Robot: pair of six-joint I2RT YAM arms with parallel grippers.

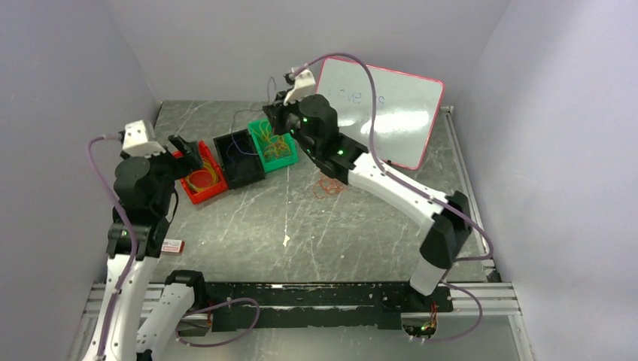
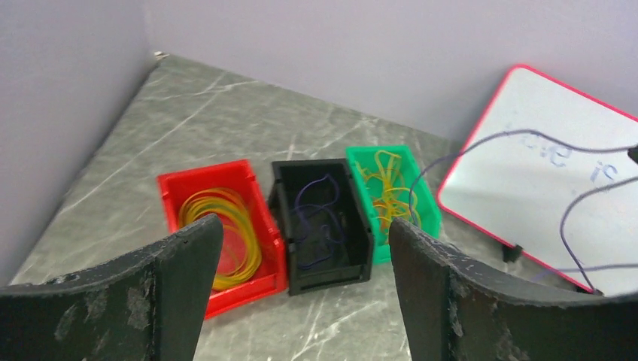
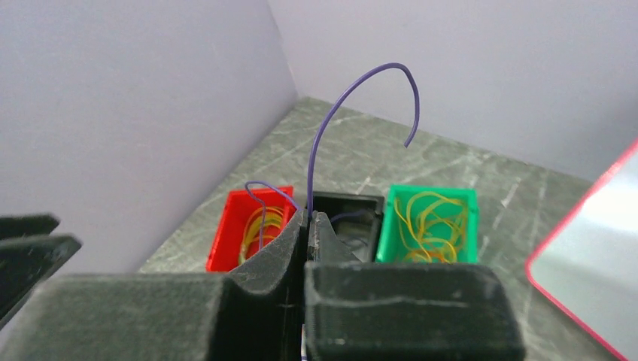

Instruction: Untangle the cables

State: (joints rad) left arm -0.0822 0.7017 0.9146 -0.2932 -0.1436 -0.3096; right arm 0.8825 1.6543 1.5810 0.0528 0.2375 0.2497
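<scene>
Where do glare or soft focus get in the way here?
Top external: light glares off the whiteboard, fading its writing. Left wrist: the left pincer is soft, bins sharp. Right wrist: the right pincer blurs, the purple cable is crisp.

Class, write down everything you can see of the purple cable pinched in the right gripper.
The purple cable is a thin, smooth, wire-like strand that holds its own curve. The right gripper is shut on it, pinching it between its fingertips. From the pinch one length rises steeply, arcs over to the right in the wrist view and ends pointing down in mid-air; another length loops left, seen in front of the red bin. Nothing but the gripper seems to touch it.
</scene>
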